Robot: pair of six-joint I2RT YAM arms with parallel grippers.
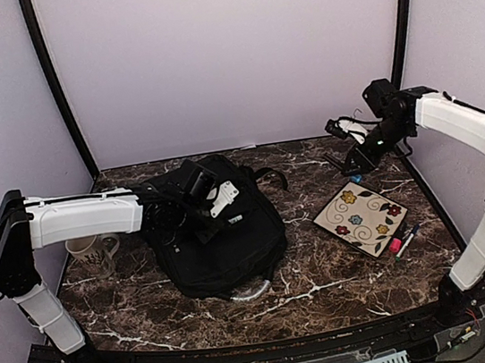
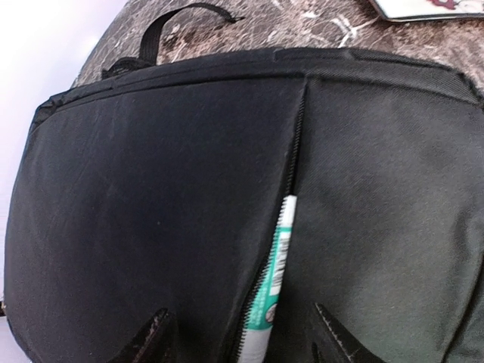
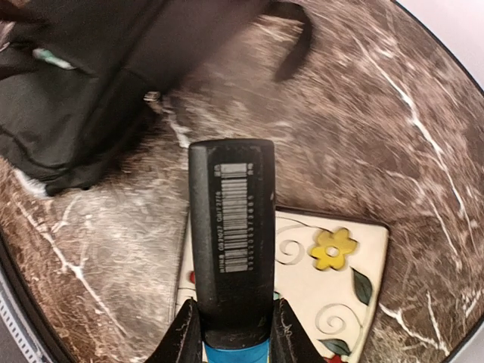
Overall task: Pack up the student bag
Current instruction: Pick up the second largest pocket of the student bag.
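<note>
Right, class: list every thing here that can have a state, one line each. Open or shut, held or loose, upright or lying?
student bag, lying flat, front zip open
green marker, poking out of the zip, not gripped
left tool, open above the bag
right tool, shut on the black marker
mug, upright
flowered notebook, lying flat

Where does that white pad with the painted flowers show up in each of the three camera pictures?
Top external: the flowered pad lies right of centre.
Left wrist: only a white sliver at the top right edge, probably it.
Right wrist: the pad sits bottom right, partly behind the black barcoded marker in the right claw.
Shared landmark: the black student bag, in all three.
</note>
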